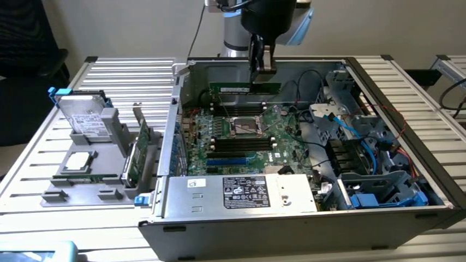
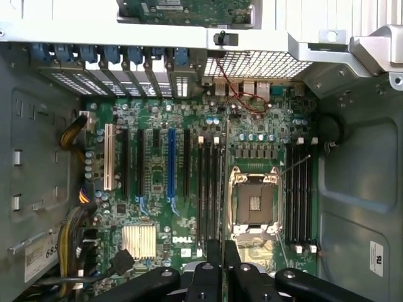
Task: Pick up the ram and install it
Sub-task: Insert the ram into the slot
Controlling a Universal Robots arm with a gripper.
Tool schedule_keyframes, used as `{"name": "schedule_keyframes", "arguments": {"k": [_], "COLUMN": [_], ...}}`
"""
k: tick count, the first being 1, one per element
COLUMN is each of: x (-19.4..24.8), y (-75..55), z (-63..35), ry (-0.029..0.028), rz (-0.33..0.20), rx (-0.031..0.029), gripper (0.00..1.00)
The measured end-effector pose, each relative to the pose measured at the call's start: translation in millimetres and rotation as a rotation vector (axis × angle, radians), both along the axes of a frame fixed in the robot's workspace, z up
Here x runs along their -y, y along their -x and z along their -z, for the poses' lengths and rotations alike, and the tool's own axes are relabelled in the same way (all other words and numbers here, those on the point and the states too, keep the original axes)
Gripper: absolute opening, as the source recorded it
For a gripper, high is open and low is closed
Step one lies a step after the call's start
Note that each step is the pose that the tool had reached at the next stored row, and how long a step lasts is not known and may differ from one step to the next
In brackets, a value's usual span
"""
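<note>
The arm point(image 1: 234, 34) enters from above in the exterior view, its grey tube upright, with a black wrist point(image 1: 268, 13) just beside it. Below the wrist the claw point(image 1: 263, 70) points straight down, its fingers vertical and drawn close together. They pinch the top edge of the ram point(image 1: 237, 88), which hangs level beneath them, gripped nearer its end at the exterior view's right. In the wrist view the claw point(image 2: 223, 250) shows as two black fingers point(image 2: 214, 264) side by side with a narrow gap, and black linkage arms point(image 2: 157, 280) spread outward behind them.
</note>
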State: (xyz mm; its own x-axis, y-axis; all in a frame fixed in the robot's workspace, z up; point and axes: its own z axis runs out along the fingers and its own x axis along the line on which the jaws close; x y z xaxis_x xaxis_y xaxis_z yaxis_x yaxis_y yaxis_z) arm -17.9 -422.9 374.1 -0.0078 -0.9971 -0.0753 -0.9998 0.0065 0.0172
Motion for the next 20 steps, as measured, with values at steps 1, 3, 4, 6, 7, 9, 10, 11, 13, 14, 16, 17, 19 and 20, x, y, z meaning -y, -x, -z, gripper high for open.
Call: {"name": "schedule_keyframes", "arguments": {"k": [1, 3, 4, 6, 7, 9, 10, 11, 13, 14, 16, 17, 19, 20], "x": [-0.5, -1.2, -1.5, -2.1, -3.2, -9.1, -12.0, -14.8, -18.7, -19.4, -19.5, -19.5, -19.5, -19.5], "y": [0.0, -0.1, -0.1, -0.2, -0.3, -0.8, -1.1, -1.3, -1.6, -1.6, -1.9, -1.9, -2.1, -2.3], "z": [1.0, 3.0, 3.8, 6.1, 8.0, 11.4, 12.9, 14.2, 16.3, 17.1, 19.4, 20.8, 24.5, 26.2], "ry": [-0.0012, -0.0038, -0.004, -0.0042, -0.0042, -0.0033, -0.0025, -0.0008, 0.0085, 0.0151, 0.0246, 0.0268, 0.0289, 0.0295], "rz": [0.0, 0.0, 0.0, 0.0, 0.0, 0.0, -0.001, -0.001, -0.002, -0.002, -0.003, -0.003, -0.003, -0.003], "rx": [0.0, 0.0, 0.0, -0.0001, -0.0001, -0.0001, -0.0001, 0.0, -0.0001, -0.0001, 0.0, 0.0, -0.0002, -0.0001], "gripper": [0.14, 0.14, 0.14, 0.14, 0.14, 0.14, 0.14, 0.14, 0.14, 0.14, 0.14, 0.14, 0.14, 0.14]}}
